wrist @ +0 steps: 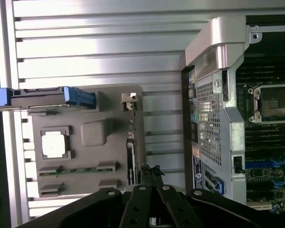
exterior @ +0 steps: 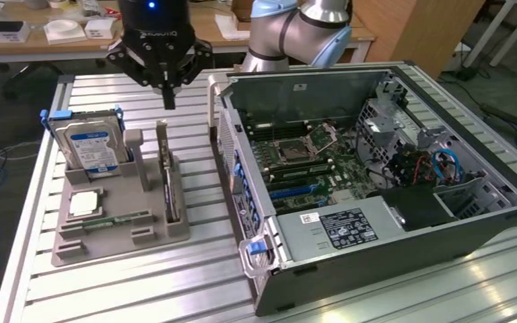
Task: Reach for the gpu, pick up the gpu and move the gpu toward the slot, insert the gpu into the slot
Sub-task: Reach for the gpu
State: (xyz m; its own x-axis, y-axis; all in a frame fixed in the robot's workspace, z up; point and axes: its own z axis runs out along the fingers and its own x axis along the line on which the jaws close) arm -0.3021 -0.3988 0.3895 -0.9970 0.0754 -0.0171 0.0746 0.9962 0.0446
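Silver ribbed counter (exterior: 106, 289) holds it all. Above it hangs the black tool (exterior: 167, 101), tips together, holding nothing. At six o'clock, apart from it, the thin green-and-dark gpu (exterior: 167, 192) stands on edge in a grey plastic rack (exterior: 97, 245). At four o'clock, the long blue slot (exterior: 293, 191) in the open black computer case (exterior: 402, 256) looks empty. I think only reaching is under way. Picking up and pushing in are left.
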